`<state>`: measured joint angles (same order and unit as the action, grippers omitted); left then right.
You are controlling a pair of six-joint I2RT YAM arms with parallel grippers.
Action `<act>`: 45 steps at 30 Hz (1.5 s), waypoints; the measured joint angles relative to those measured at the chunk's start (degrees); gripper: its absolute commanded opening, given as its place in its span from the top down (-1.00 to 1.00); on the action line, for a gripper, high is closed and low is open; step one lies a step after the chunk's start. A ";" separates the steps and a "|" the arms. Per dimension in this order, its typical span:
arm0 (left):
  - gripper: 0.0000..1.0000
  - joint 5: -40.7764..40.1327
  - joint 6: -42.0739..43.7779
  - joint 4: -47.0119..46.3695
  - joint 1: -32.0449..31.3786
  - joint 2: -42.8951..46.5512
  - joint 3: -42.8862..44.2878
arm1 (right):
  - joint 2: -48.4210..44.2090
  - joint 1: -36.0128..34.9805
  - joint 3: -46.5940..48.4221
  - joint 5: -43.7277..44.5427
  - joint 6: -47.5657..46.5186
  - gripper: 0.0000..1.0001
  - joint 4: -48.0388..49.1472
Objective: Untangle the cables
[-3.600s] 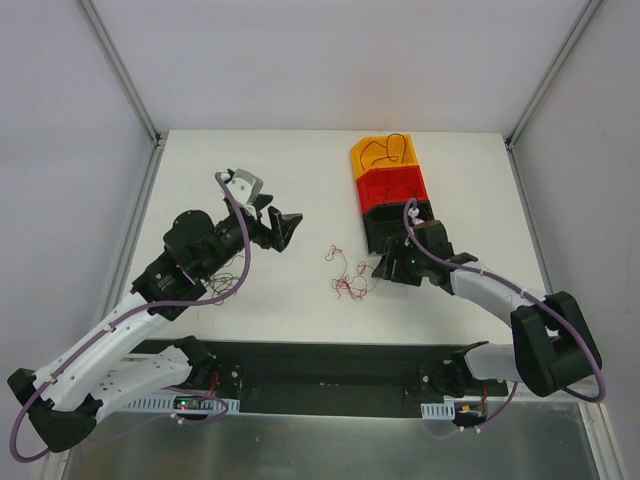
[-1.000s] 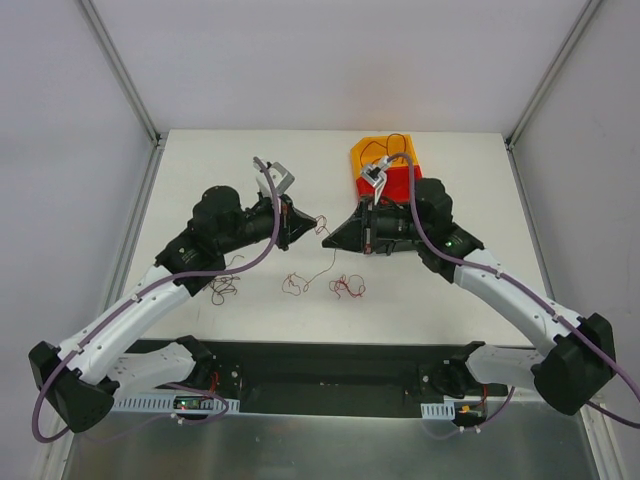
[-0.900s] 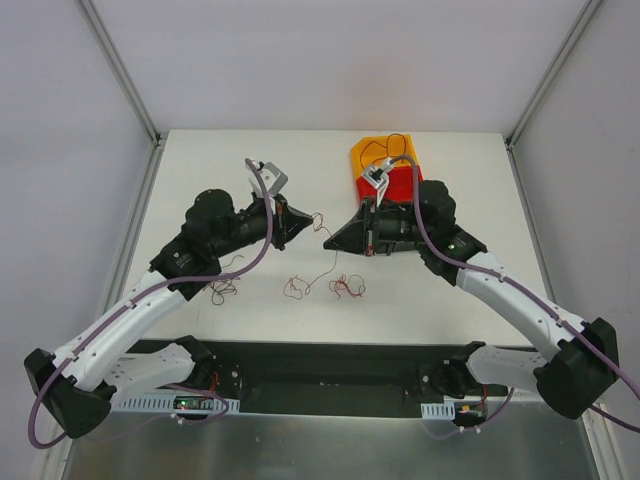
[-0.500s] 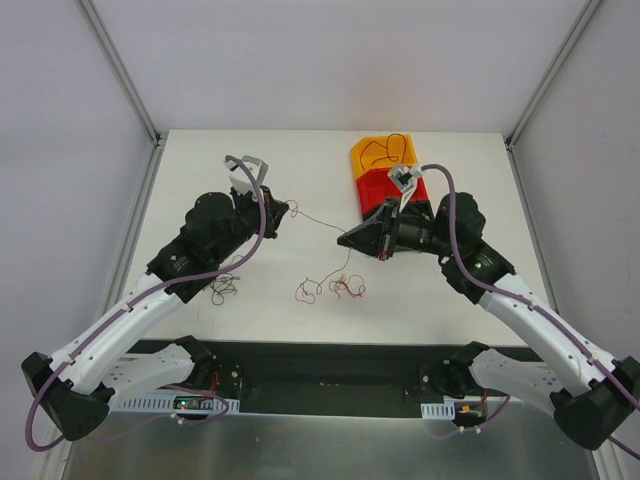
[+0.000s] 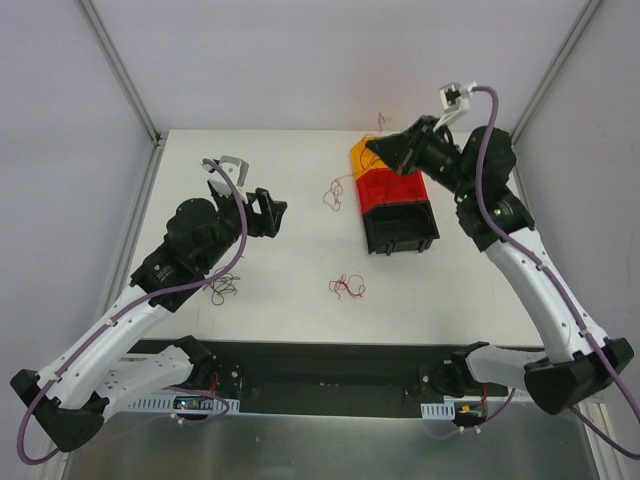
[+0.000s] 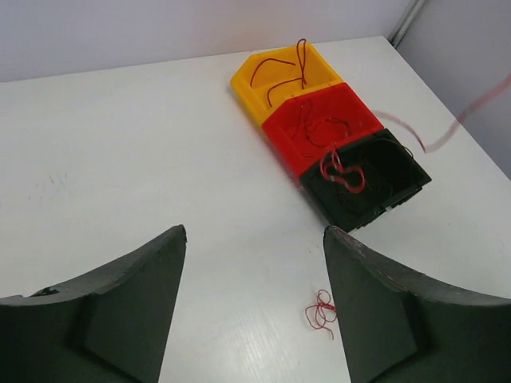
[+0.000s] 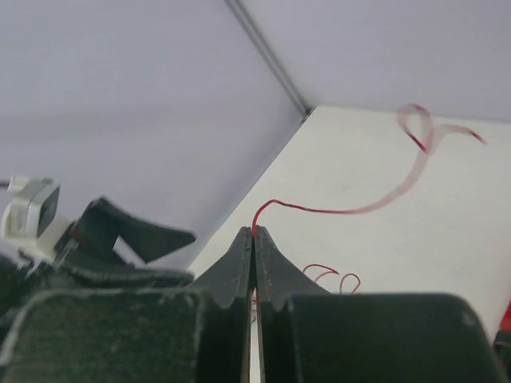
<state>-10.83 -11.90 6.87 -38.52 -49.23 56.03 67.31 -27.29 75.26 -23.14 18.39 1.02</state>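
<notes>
Thin red curly wire [image 7: 319,211] is pinched in the closed right gripper [image 7: 254,233], raised above the orange-red-black plastic bins [image 6: 239,80]. Left gripper [image 6: 254,239] is seen open, empty. Some wires are binned; red tangle [image 5: 347,288] and dark tangle [image 5: 222,291] are judged undone on the white table [image 5: 250,160].

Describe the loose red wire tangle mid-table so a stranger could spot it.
Find the row of orange, red and black bins on the white table. Between the black bin and the table's near edge, slightly left, lies a small curly red tangle. Unlike the darker tangle beside the left arm, it lies alone.
</notes>
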 measured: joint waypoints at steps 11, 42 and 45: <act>-0.54 -1.81 4.07 -0.02 0.00 0.94 0.00 | 21.66 11.10 18.80 6.32 -4.68 0.99 -0.44; -0.55 2.43 3.54 -0.02 0.00 0.46 0.00 | 56.92 13.70 31.32 27.47 2.71 0.99 -8.46; -0.55 2.89 3.54 -0.04 0.00 0.39 0.00 | 58.60 13.88 32.22 24.17 6.49 0.99 -8.20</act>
<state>-7.94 -8.36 6.83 -38.52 -48.84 56.03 125.91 -13.41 107.48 1.04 24.88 -7.18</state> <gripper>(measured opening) 0.775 0.009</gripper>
